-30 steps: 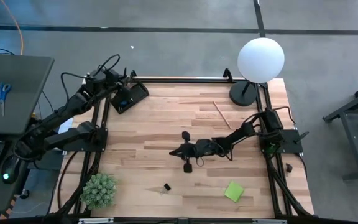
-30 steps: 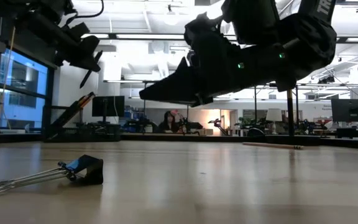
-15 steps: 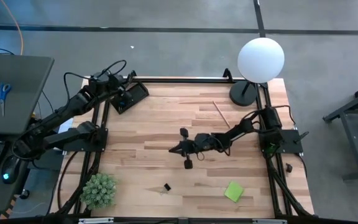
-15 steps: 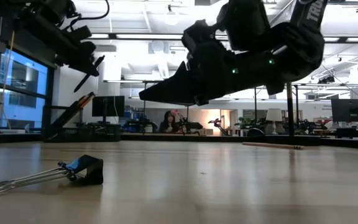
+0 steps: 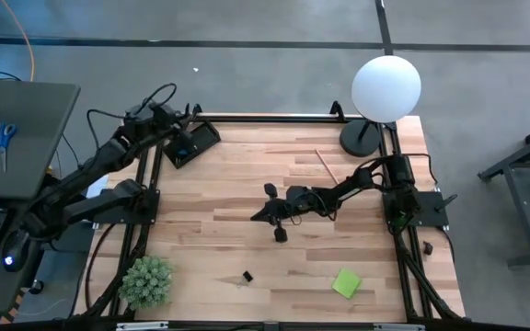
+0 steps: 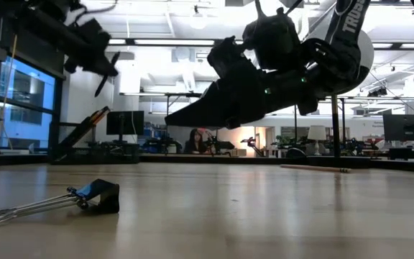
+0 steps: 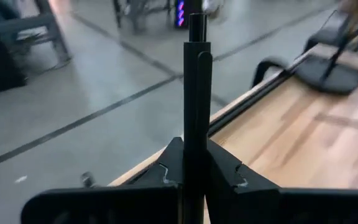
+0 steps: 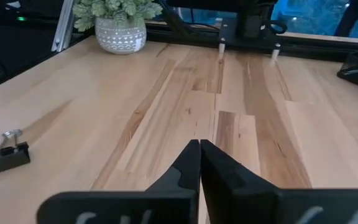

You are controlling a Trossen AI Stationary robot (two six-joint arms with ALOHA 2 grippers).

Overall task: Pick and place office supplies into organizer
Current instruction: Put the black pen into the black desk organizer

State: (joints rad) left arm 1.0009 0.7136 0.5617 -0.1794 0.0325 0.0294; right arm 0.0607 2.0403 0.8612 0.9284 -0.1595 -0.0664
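Black pen (image 7: 197,93) is gripped by the left tool (image 7: 194,163) near the organizer (image 5: 192,142); right tool (image 8: 199,163) is clenched, empty; clip (image 5: 247,276), pencil (image 5: 328,169), sticky pad (image 5: 346,282) are left on the surface (image 5: 228,198)

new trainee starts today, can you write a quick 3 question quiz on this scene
1. True or false: the left gripper holds a pen.
2. The sticky pad lies: A) in the organizer B) on the table's near right C) under the lamp.
3. Fill in: the right gripper's fingers are ____.

Key: 1 true; 2 B; 3 shut, empty.
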